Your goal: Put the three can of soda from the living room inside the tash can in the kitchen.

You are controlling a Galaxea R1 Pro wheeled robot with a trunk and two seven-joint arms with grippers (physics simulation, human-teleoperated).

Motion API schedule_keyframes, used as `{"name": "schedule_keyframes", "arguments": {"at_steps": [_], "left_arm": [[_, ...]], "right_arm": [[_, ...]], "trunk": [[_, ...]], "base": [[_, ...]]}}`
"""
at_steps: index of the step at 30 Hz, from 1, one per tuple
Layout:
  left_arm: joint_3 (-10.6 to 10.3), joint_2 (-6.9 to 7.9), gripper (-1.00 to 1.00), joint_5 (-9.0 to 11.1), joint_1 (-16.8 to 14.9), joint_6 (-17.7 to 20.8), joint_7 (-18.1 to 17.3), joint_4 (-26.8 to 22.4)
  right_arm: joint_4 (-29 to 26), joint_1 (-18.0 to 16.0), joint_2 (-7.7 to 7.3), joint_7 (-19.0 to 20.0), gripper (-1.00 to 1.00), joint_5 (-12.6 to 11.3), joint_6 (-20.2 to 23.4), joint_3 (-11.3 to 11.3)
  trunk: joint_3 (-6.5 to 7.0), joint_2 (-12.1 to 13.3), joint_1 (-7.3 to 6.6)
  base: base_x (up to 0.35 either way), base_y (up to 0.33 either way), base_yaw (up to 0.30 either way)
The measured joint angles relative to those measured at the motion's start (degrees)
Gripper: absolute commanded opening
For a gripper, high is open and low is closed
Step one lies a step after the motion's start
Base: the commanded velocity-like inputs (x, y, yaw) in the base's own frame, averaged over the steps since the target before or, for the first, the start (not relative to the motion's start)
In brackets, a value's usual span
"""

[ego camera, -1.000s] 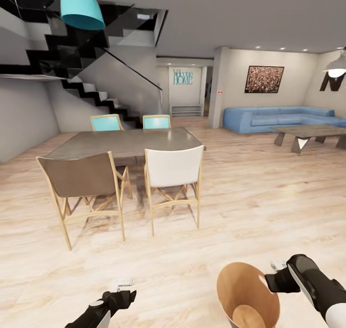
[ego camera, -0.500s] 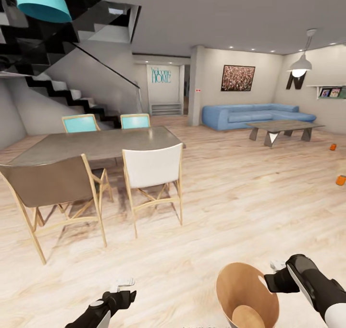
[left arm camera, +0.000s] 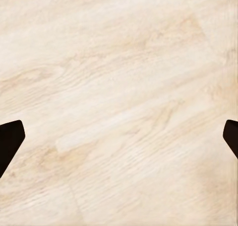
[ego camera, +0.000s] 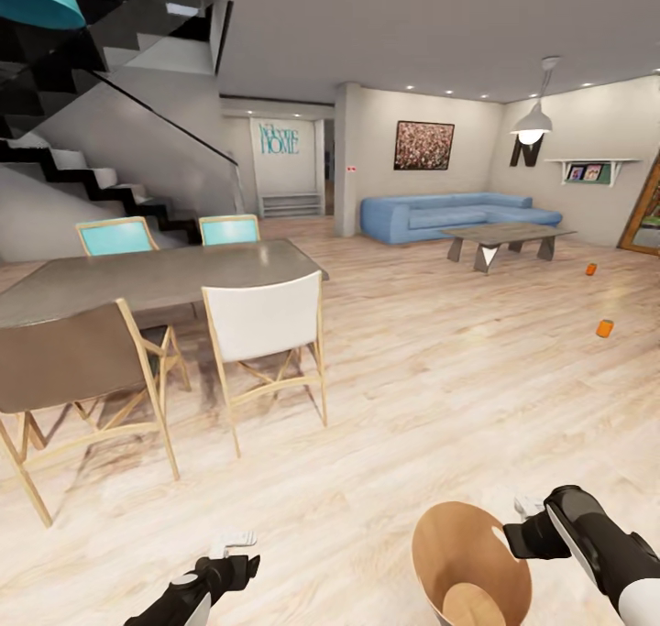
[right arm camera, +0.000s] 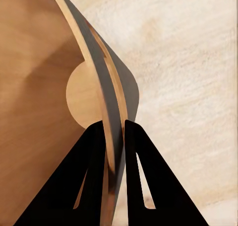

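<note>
My right gripper (ego camera: 524,525) is shut on the rim of the tash can (ego camera: 472,553), a grey bin with a tan wooden inside, held low in front of me. In the right wrist view both black fingers (right arm camera: 94,156) pinch the bin's thin wall (right arm camera: 111,102). My left gripper (ego camera: 234,542) hangs open over bare wood floor, its fingertips (left arm camera: 11,136) spread wide. Two orange soda cans lie on the floor far to the right, one (ego camera: 604,329) nearer and one (ego camera: 591,269) farther. The dark blue can is out of view.
A grey dining table (ego camera: 156,273) with a brown chair (ego camera: 73,360) and a white chair (ego camera: 266,319) stands at the left. Beyond are a blue sofa (ego camera: 449,215), a low grey table (ego camera: 504,236) and a staircase (ego camera: 110,186). Open wood floor leads toward the cans.
The whole picture has shifted left, so the camera turned right. The two orange cans came into view at the right. Both grippers and the bin keep their places in the view.
</note>
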Motion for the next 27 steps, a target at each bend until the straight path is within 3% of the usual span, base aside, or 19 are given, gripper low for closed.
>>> {"name": "schedule_keyframes", "arguments": {"at_steps": [11,18,27], "left_arm": [[0.0,0.00,1.00,-0.1,0.0,0.7,-0.1,0.1],[0.0,0.00,1.00,-0.1,0.0,0.6,0.0,0.1],[-0.1,0.00,1.00,0.0,0.0,-0.1,-0.2,-0.4]], "right_arm": [[0.0,0.0,0.02,0.0,-1.00,-0.1,0.0,0.0],[0.0,0.0,0.02,0.0,-1.00,-0.1,0.1,0.0],[-0.1,0.0,0.10,0.1,-1.00,-0.5,0.1,0.0]], "trunk": [[1.94,4.4,-2.42],[3.20,7.2,-3.95],[3.20,7.2,-3.96]], "base": [[0.000,0.000,-0.015],[0.000,0.000,-0.225],[0.000,0.000,-0.103]]}}
